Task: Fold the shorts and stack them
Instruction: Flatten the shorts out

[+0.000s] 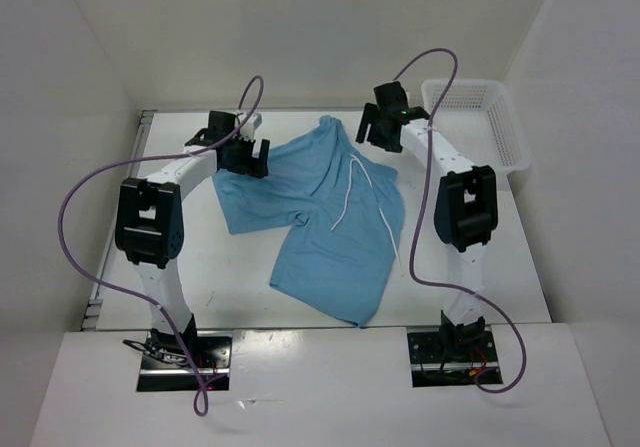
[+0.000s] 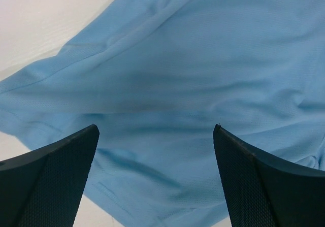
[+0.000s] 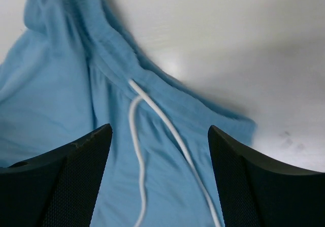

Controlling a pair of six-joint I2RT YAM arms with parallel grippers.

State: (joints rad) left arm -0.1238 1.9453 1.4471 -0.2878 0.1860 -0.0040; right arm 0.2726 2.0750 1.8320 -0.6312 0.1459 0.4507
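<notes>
The light blue shorts (image 1: 320, 217) lie spread and rumpled on the white table, waistband at the far right, one leg toward the left, the other toward the near edge. The white drawstring (image 1: 350, 195) trails across them. My left gripper (image 1: 243, 157) is open and empty above the left leg's edge; its view shows blue fabric (image 2: 177, 85) between the jaws. My right gripper (image 1: 372, 127) is open and empty above the waistband (image 3: 152, 77), with the drawstring (image 3: 152, 110) between its jaws.
A white plastic mesh basket (image 1: 478, 119) stands at the far right corner of the table. White walls enclose the table at the back and sides. Purple cables loop from both arms.
</notes>
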